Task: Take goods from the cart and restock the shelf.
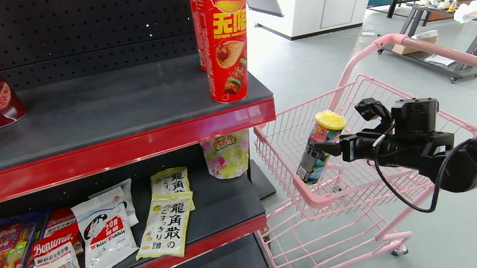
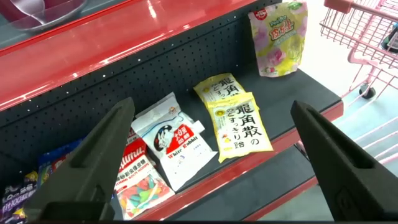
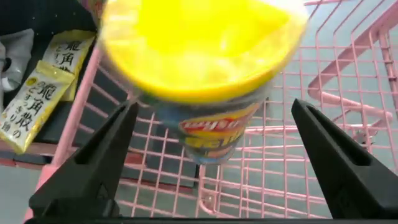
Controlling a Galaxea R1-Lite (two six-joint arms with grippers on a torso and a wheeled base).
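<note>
Hidden: one finger of the right gripper [image 1: 323, 145] is lying behind the canister [image 1: 312, 166]; the cart [image 1: 311, 197] handle is running off the edge.
Look: tall tube, yellow lid, dark multicoloured wrap, leaning.
Place: the right gripper is open around its middle over the cart's basket.
Other arm: the left gripper [image 2: 211, 107] is hanging spread apart, holding nothing, well apart from the cart.

- red chip can [image 1: 225, 45], upper shelf [image 1: 112, 97], right front corner: round logo, big yellow characters
- yellow sachets [image 1: 167, 225], lower shelf [image 1: 227, 203], front edge: bold black characters
- white bag [image 1: 106, 234] beside them: Latin lettering on white
- yellow-lidded can [image 1: 320, 149]: blurred print
</note>
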